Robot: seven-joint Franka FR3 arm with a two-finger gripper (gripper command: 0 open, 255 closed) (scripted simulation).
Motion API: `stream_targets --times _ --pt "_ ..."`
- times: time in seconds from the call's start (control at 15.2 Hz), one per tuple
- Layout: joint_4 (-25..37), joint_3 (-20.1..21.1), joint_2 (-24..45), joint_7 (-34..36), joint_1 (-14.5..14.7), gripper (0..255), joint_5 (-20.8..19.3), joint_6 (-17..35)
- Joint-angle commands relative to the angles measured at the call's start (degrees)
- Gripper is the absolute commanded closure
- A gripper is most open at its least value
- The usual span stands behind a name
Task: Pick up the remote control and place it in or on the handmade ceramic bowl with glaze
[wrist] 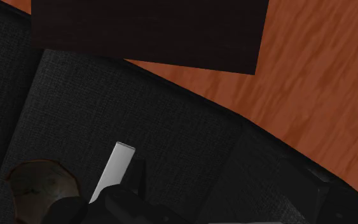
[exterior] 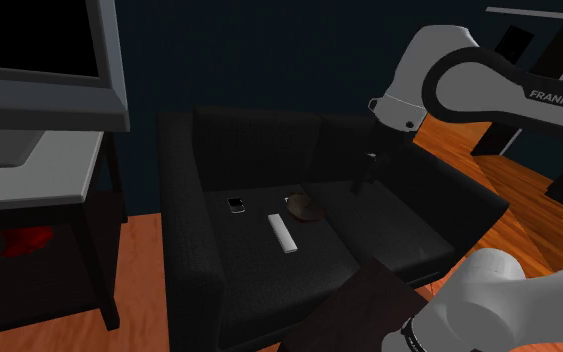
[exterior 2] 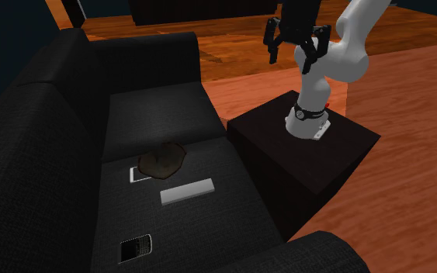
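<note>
remote flat on the seat, gripper high and empty

remote control (exterior 2: 187,191) lies flat on the seat cushion of the black sofa (exterior 2: 46,139), a plain white bar with its long sides free. that suits a grasp across the narrow width. the brown bowl (exterior 2: 162,161) sits upright just beside one end of it, mouth up. the two look apart rather than touching, though the gap is small. with the bowl that close, the carry should be short: lift, shift over the rim, let go. a dark phone (exterior 2: 136,248) rests further along the same cushion, well clear of both, so it should not get in the way.

the gripper (exterior 2: 293,56) hangs well above the sofa, off to the side of the remote toward the dark stand (exterior 2: 302,155). its fingers appear spread, with nothing between them. the wrist view looks down past them at the remote and the bowl's rim, with wooden floor (wrist: 298,95) beyond the sofa edge. by my reading the approach is not yet made. the hand needs to travel over the remote, line its fingers across it and descend. the soft cushion may let a thin flat thing sink or tip under the fingertips.
</note>
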Motion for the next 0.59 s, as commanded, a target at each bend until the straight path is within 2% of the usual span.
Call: stream_targets --times 0.0,0.53 --pt "0.0 0.0 0.0 0.0 0.0 0 0.0 0.0" --pt "-6.0 0.3 10.7 0.2 -2.0 0 -1.1 16.7"
